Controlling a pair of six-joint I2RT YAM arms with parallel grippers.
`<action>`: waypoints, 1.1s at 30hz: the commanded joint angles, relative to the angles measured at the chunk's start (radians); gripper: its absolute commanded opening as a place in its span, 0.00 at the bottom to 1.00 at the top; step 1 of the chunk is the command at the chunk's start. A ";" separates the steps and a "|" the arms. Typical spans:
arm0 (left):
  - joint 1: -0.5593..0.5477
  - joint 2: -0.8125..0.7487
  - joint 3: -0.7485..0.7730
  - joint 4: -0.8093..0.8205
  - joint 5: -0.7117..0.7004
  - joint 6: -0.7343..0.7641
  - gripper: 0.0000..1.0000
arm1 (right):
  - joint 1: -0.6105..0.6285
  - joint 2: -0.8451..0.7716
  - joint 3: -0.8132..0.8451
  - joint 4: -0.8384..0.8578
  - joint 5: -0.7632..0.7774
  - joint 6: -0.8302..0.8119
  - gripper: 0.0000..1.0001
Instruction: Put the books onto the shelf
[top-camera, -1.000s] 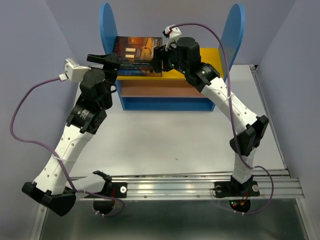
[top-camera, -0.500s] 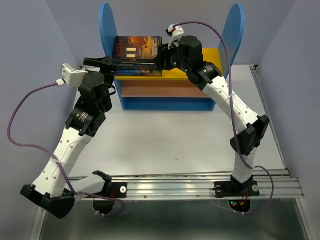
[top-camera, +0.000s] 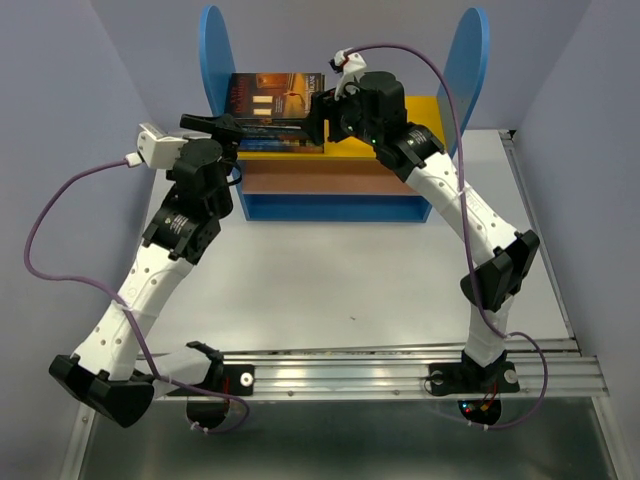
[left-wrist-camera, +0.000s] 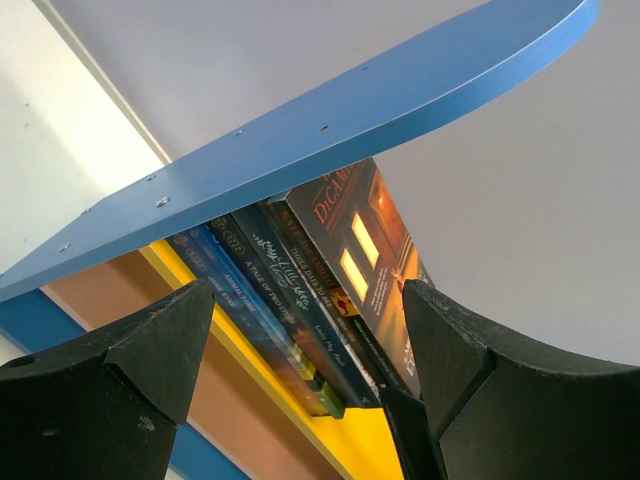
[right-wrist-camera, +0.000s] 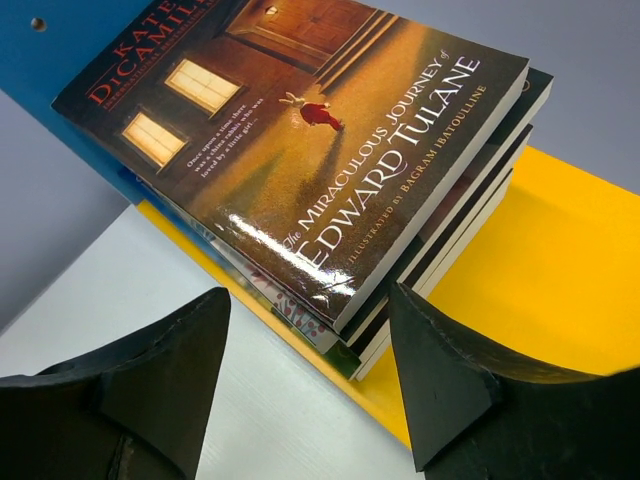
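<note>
The left hand (left-wrist-camera: 308, 300) and right hand (right-wrist-camera: 308, 300) gape; top book (right-wrist-camera: 300, 130): "Edward Tulane" (Kate DiCamillo).

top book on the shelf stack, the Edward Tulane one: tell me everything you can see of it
Edward Tulane book: thin glossy paperback, closed, dark brown-gold cover with lit windows, a small red-dressed rabbit, white title, red author name. It lies flat, cover up, topmost of the stack on the shelf's yellow board, author end by the blue side panel. It rests on the book beneath; nothing else visibly touches it.
</note>
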 joint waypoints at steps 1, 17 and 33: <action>0.006 0.009 0.023 0.008 -0.012 0.013 0.88 | 0.030 -0.050 0.006 0.040 -0.027 -0.013 0.71; 0.006 0.001 0.020 0.003 -0.012 0.019 0.89 | 0.030 -0.036 0.046 0.045 0.066 -0.037 0.73; 0.006 -0.016 0.013 -0.004 -0.003 0.048 0.99 | 0.030 -0.110 -0.013 0.054 0.125 -0.046 0.57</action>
